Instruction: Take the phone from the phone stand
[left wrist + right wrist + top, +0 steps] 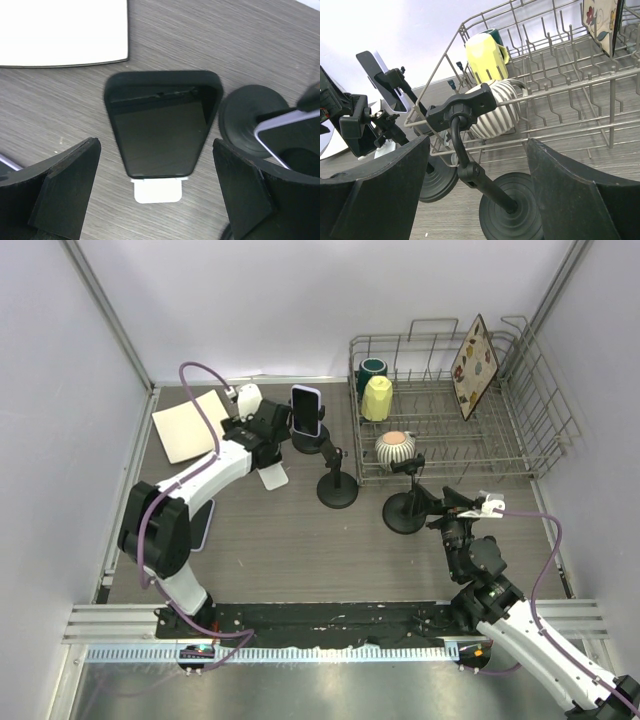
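Top external: my left gripper (272, 428) hovers spread beside the phone (305, 410) on its stand (337, 492), right gripper (452, 508) spread too; next I'd pinch the phone and lift.

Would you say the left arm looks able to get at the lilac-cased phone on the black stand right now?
Probably yes: the open left gripper sits right beside the lilac-cased phone, with nothing between them in the top view.

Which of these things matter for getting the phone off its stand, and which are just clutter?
Job: dark phone, white stand under it, open left tool straddling it.
Clutter: lilac phone, two empty black stands, dish rack, yellow mug, striped mug, green mug, plate, white pad.
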You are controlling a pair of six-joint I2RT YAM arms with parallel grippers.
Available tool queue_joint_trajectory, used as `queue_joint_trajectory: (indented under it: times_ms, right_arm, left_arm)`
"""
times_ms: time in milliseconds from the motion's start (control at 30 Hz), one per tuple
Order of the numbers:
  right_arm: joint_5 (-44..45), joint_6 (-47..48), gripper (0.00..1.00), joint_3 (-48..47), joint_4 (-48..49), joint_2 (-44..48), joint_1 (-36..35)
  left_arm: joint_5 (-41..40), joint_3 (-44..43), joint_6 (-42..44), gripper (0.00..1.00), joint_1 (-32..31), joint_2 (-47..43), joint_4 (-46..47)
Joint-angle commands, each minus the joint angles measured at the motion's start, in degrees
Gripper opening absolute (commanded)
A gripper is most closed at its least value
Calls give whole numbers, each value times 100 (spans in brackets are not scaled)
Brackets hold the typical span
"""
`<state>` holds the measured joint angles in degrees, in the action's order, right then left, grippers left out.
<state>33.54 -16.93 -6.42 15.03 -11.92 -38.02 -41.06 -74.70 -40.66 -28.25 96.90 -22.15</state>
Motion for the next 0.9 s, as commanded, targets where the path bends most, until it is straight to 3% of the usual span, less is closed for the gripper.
queue_joint_trajectory:
  times_ms: [0,567,867]
  right_arm:
    - [100,-91,83,-18,185,15,23]
    - [-14,-48,83,-44,194,-56,23]
    - [-93,-39,83,-44,220,-126,23]
  left_arm:
    - [-245,122,-266,100,-154,-259,668]
    - [-711,-203,-416,100,-137,487,466]
    - [-693,-150,-434,79,-137,268,484]
